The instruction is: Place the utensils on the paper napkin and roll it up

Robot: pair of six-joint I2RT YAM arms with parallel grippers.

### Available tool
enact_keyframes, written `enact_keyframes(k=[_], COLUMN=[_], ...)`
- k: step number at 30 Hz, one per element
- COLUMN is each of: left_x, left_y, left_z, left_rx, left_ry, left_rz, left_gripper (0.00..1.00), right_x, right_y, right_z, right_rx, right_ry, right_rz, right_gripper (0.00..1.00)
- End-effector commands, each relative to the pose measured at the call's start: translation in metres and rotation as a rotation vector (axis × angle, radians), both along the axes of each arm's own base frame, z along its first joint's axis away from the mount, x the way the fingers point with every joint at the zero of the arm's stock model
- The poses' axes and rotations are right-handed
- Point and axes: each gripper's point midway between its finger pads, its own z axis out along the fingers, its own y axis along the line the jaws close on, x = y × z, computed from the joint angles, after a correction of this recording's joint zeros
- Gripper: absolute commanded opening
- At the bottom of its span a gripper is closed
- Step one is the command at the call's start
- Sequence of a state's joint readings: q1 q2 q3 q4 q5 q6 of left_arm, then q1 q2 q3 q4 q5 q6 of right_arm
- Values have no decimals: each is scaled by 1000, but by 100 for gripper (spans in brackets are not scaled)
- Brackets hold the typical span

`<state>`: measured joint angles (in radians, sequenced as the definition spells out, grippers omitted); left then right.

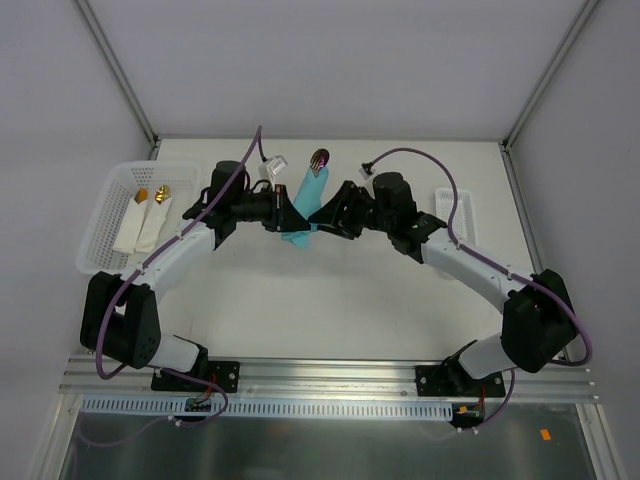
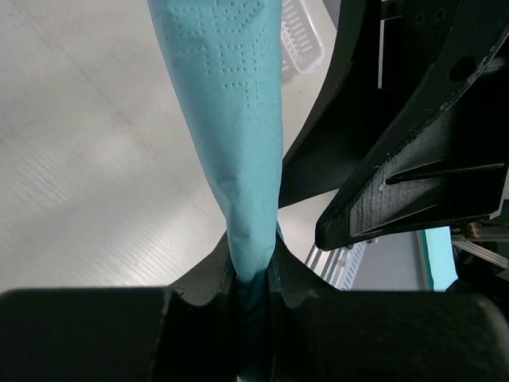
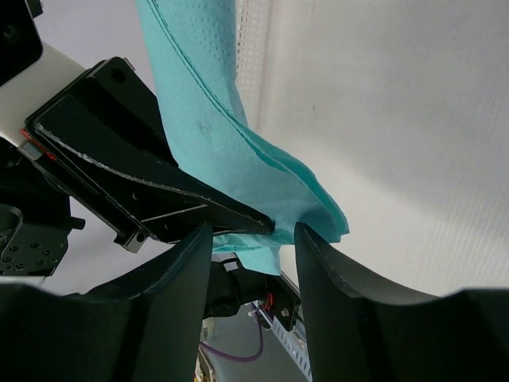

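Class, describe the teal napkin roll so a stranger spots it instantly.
On the white table, look to the far middle. There the left claw pinches a slim teal roll. A purplish utensil head tops it; the basket holds white rolls.

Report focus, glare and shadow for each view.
Top external: even light, faint shadows, all sharp, a glint on the utensil head. Left wrist: paper napkin embossing crisp, far basket slightly soft. Right wrist: napkin folds sharp, table bright, no hard glare.
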<state>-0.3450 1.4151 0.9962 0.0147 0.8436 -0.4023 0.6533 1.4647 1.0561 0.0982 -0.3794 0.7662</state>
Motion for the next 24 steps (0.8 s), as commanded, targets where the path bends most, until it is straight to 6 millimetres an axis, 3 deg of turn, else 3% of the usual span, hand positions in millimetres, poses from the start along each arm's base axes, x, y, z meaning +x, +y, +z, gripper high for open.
enact_keyframes(k=[1,7,14,24], left_x=[0,-3,-2,-5], left_y=[-4,-7,-8,-10], left_z=[43,53,57,68], left_rx=[-81,-143,-178,-274], left_ry=[-93,-61,-29,12], left_rz=[-35,-56,-51,-93], left_gripper=[0,0,0,0], right_x=[-6,-11,-18,-27], right_y=[9,13,12,9], right_z=[20,18,10,-4], right_rx=[48,38,-27,-129], right_ry=[-71,-86,-99,-129], right_rz=[57,83,100,127], right_gripper=[50,51,40,37])
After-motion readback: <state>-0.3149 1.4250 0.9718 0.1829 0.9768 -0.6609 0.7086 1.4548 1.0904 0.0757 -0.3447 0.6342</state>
